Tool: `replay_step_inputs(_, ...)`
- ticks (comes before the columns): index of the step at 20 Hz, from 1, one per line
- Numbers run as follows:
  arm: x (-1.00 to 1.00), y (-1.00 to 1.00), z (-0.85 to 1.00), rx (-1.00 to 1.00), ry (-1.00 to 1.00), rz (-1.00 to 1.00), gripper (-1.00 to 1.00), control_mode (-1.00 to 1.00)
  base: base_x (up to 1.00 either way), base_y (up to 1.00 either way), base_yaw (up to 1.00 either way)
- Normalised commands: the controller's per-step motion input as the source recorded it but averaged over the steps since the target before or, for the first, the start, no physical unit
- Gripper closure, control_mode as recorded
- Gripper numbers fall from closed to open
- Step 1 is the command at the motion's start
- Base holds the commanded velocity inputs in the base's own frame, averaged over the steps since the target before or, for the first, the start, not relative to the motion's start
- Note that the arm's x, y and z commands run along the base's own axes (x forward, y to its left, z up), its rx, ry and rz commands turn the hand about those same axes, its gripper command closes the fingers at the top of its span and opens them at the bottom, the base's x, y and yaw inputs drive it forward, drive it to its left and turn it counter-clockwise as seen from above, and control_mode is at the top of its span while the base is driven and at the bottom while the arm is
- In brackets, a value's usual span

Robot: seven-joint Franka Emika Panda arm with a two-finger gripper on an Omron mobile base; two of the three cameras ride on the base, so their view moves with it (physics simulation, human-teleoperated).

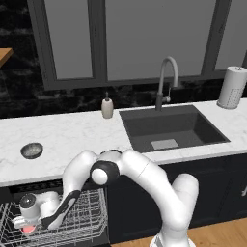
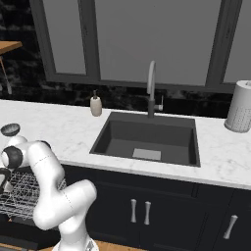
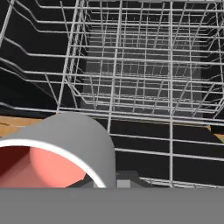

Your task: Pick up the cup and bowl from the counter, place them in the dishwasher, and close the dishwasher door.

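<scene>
Left base view gives you the clearest read: your arm (image 1: 144, 178) folds down from the lower right and reaches left over the pulled-out wire rack (image 1: 82, 217) of the dishwasher (image 1: 58, 212), with the gripper (image 1: 24, 226) low at the rack's left end. You can see a patch of red right under the gripper there, which is the red mouth of the cup (image 1: 28, 228). From the hand view, the cup (image 3: 57, 153) sits hard against the bottom of the picture, its grey-white wall and white rim curving around the pink-red inside, and the silvery rack wires (image 3: 140, 65) spread out beyond and beneath it. The fingers stand drawn in tight together on the cup, so you have it pinched at the rim and held over the rack; you cannot tell from these pictures whether its base touches the wires. The bowl (image 1: 32, 150) lies on the white marble counter (image 1: 72, 130), near the front edge and well left of the dark sink (image 1: 171, 128), apart from the beige soap bottle (image 1: 107, 107). In the right base view you find the bowl (image 2: 10, 129) at the far left of the counter (image 2: 59, 122), just above the arm's elbow (image 2: 14, 156), with the rack (image 2: 24, 196) below it.
</scene>
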Motion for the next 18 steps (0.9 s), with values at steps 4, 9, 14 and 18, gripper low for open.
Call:
replay_step_inputs(4, 0.47, 0.45, -0.07, 0.0, 0.0, 0.0, 1.0, -1.0, 0.0, 0.0, 0.0)
replay_step_inputs(9, 0.04, 0.46, -0.26, 0.0, 0.01, 0.0, 1.0, -1.0, 0.0, 0.0, 0.0)
replay_step_inputs(14, 0.0, 0.09, -0.3, 0.0, 0.06, 0.02, 1.0, -1.0, 0.0, 0.0, 0.0)
replay_step_inputs(18, 0.0, 0.0, -0.29, 0.0, 0.06, 0.01, 1.0, -1.0, 0.0, 0.0, 0.0)
